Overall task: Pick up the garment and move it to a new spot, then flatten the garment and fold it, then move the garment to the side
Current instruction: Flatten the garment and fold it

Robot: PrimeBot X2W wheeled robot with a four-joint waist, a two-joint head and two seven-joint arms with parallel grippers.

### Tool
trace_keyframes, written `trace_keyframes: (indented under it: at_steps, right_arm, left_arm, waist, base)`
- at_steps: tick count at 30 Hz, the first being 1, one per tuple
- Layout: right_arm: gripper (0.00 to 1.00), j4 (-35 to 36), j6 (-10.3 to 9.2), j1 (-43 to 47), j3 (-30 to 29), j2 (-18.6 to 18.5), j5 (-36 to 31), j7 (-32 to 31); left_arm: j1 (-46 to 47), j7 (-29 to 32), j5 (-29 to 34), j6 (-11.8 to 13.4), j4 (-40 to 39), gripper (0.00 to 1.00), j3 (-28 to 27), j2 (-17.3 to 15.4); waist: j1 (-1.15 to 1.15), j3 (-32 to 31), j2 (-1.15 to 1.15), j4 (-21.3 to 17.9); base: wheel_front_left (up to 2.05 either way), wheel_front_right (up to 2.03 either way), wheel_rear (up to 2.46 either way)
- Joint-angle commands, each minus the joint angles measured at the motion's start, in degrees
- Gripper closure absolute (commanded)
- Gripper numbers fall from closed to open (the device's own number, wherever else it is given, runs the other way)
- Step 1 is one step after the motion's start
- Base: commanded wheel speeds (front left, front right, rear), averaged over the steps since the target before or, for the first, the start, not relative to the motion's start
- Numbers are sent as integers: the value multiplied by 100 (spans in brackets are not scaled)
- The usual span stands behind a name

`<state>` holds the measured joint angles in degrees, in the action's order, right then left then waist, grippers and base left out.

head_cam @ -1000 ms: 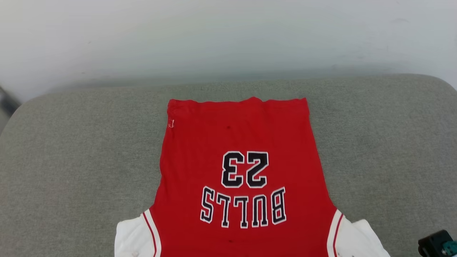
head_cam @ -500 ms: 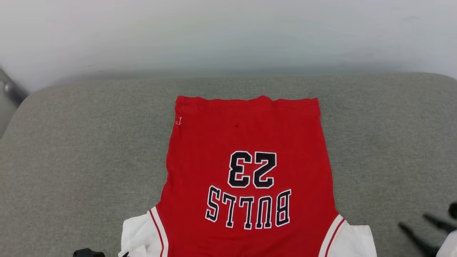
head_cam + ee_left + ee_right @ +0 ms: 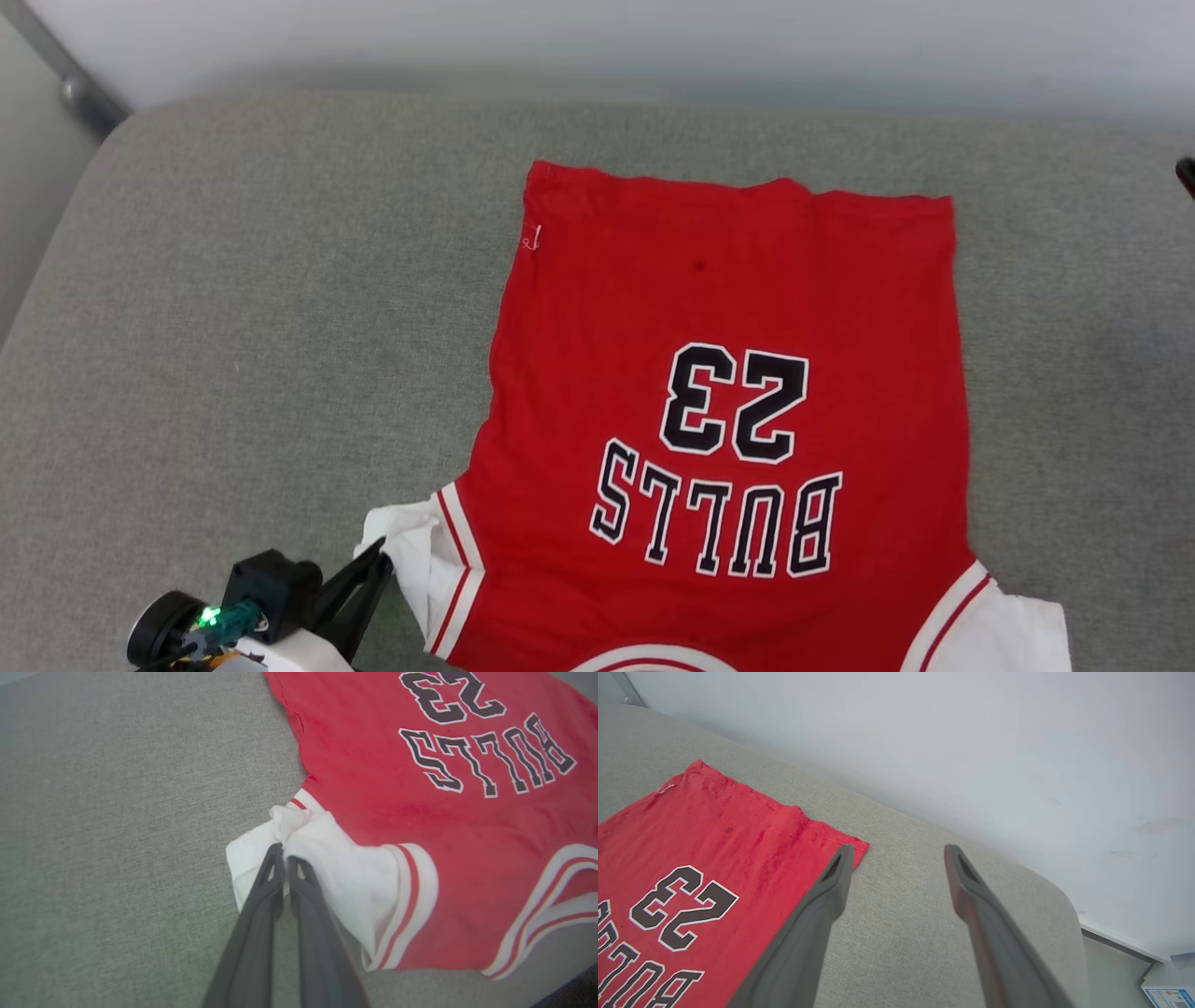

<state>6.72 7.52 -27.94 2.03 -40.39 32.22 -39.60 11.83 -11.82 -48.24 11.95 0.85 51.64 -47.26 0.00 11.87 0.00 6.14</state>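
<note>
Nearest me, my left jaws are clenched on the bunched white sleeve (image 3: 299, 830) of the red soft-fabric jersey T-shirt (image 3: 728, 308). It lies spread, lettering up, on the grey woven cushion (image 3: 233, 280), collar near me, hem far. My right jaws hang released beside its far right hem corner (image 3: 831, 835), apart from it.

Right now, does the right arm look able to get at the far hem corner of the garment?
Probably yes. The right gripper hangs open just beyond that corner of the garment, and between them lies bare grey cushion with nothing in the way. Its height above the cushion I cannot tell.
</note>
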Motion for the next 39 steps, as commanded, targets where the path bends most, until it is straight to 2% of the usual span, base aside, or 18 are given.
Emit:
trace_keyframes:
  at_steps: [1,5,11,15,19,22,30,31,32,39]
  right_arm:
    - [0,-127,-6,-264,122,-8,35,-170]
    - [0,-663,-6,-1462,748,-100,-11,-1052]
    - [0,-1446,-6,-2800,1530,-162,-93,-2509]
    - [0,-1881,-6,-3328,1712,-70,-69,-3377]
    - [0,-2116,-6,-3544,1864,-130,-151,-4057]
    - [0,-2202,-6,-3480,1876,-116,-164,-4228]
    - [0,-2417,-5,-2655,1932,-29,-40,-4128]
    - [89,-2420,-5,-2592,1926,-44,-24,-4103]
    - [100,-2397,-5,-2547,1929,-57,-5,-4071]
    - [100,-2176,-5,-2666,1929,-186,53,-3610]
  left_arm:
    - [95,-19,58,29,-41,100,-8,34]
    - [337,-43,258,47,-162,100,2,94]
    - [720,-100,514,-20,-248,100,21,316]
    - [924,-150,657,-68,-291,100,32,460]
    - [1088,-193,796,-110,-325,100,46,607]
    - [1173,-214,868,-118,-331,100,35,694]
    - [1263,-246,962,-149,-271,100,-2,787]
    - [1267,-251,970,-157,-261,100,3,796]
    - [1265,-251,977,-160,-247,100,5,803]
    - [1095,-280,903,-147,-110,100,-32,766]
  waist:
    - [0,368,0,273]
    - [0,823,0,482]
    - [0,1449,0,842]
    - [0,1803,0,1069]
    - [0,2069,0,1274]
    - [0,2228,0,1384]
    - [0,2388,0,1496]
    - [0,2385,0,1494]
    - [0,2367,0,1484]
    - [0,1880,0,1314]
  base:
    - [0,0,0]
    - [0,0,0]
    - [0,0,0]
    - [0,0,0]
    - [0,0,0]
    - [0,0,0]
    - [0,0,0]
    - [0,0,0]
    - [0,0,0]
    - [0,0,0]
